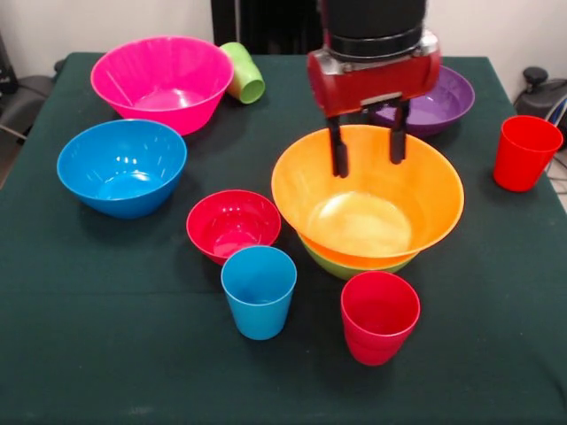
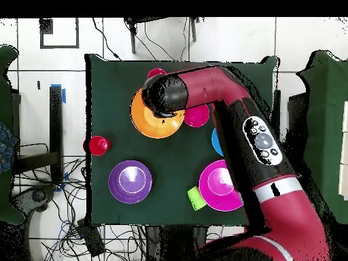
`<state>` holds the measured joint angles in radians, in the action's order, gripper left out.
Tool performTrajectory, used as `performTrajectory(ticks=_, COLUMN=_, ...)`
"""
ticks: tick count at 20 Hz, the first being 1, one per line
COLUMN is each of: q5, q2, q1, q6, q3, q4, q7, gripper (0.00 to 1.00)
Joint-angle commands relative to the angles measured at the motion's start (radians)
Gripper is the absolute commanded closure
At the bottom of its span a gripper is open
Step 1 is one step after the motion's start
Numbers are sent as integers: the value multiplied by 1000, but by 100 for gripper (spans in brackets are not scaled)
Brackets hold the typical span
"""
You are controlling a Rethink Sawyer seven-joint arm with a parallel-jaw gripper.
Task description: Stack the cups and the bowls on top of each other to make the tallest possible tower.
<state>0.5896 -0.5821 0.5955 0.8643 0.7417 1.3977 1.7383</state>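
Six glossy plastic bowls [image 1: 122, 166] and four tapered plastic cups [image 1: 259, 290] sit out; no writing shows. Gripper [image 1: 368, 146] hovers above the orange bowl, fingers parted.

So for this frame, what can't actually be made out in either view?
- Overhead view: the sky blue plastic cup, an edge of the small red plastic bowl and most of the blue bowl are hidden under the red arm.
- Front view: the lime green plastic bowl shows only as a sliver beneath the big orange plastic bowl.
- Front view: how high the gripper's fingers are above the orange bowl is unclear.
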Motion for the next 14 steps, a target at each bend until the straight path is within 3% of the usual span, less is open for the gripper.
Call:
performTrajectory(ticks=1, q5=116, q2=41, q1=64, q6=-43, q3=44, q4=123, q7=-416, gripper=0)
performTrajectory(ticks=5, q5=119, q2=51, q1=75, q6=26, q3=23, q4=69, q7=-403, gripper=0)
performTrajectory(ticks=9, q5=104, q2=53, q1=81, q6=139, q3=34, q4=9, q7=-487, gripper=0)
performTrajectory(ticks=14, q5=106, q2=100, q1=63, q6=201, q3=50, q4=-119, q7=-595, gripper=0)
